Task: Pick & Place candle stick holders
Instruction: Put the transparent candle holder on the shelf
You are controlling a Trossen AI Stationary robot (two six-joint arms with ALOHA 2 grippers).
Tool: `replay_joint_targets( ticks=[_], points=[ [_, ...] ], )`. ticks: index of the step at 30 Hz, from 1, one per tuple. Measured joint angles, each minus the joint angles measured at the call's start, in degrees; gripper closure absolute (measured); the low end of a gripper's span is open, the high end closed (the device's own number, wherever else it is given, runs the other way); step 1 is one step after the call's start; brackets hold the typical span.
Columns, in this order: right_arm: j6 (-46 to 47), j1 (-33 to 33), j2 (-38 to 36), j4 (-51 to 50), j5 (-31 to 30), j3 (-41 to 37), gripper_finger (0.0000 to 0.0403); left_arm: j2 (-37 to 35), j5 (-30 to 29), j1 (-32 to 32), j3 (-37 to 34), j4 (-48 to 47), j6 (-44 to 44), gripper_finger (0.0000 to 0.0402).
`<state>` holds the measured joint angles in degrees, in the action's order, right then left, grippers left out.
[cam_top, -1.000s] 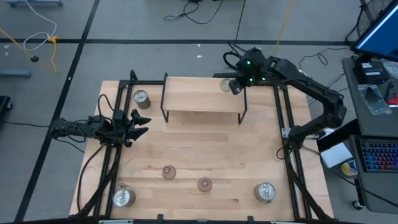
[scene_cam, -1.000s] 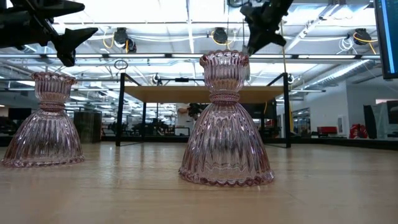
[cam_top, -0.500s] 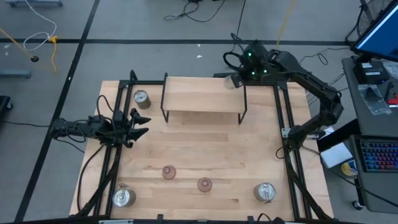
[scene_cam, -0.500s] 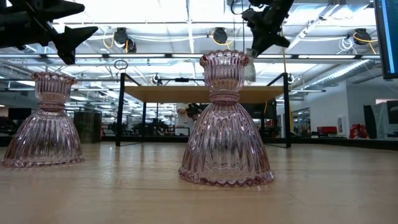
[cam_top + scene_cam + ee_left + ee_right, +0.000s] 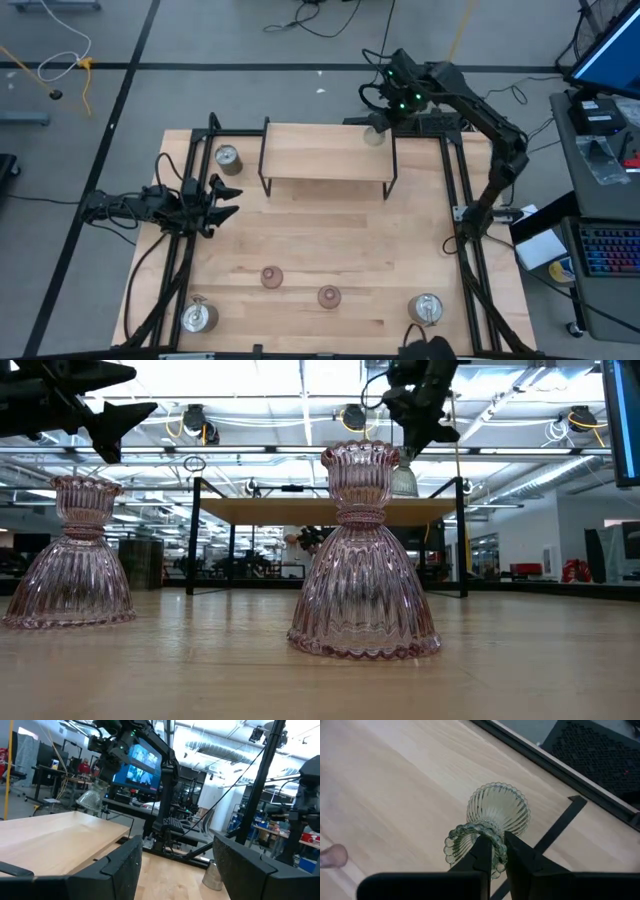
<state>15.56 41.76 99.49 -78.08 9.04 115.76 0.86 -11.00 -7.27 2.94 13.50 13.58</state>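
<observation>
Greenish glass holder point(image 5: 492, 820) sits pinched by its rim in the right claw point(image 5: 494, 851) over the raised shelf point(image 5: 325, 153); two holders seemingly remain on the counter point(image 5: 320, 235); left claw point(image 5: 222, 200) waits open

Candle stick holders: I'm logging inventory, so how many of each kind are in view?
Pink ribbed glass holders: 2
Greenish ribbed glass holder, gripped by the right end effector on the raised wooden shelf: 1
Total: 3

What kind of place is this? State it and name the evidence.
Likely a robotics lab or workshop: exposed ceiling ducts, a lit monitor among benches, cables on the floor, and a robot arm's right end effector holding a glass holder.
</observation>
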Motion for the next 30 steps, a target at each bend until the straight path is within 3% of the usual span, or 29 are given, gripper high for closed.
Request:
replay_joint_targets(
  ticks=[8,30],
  points=[
    [-1.9,1.4,7.0,-5.5,1.8,8.4,0.0383,0.0,0.0,0.0,0.0,0.0,0.0,0.0158],
    [-2.8,5.1,10.4,-7.6,1.7,8.6,0.0372,0.0,0.0,0.0,0.0,0.0,0.1,0.0158]
  ],
)
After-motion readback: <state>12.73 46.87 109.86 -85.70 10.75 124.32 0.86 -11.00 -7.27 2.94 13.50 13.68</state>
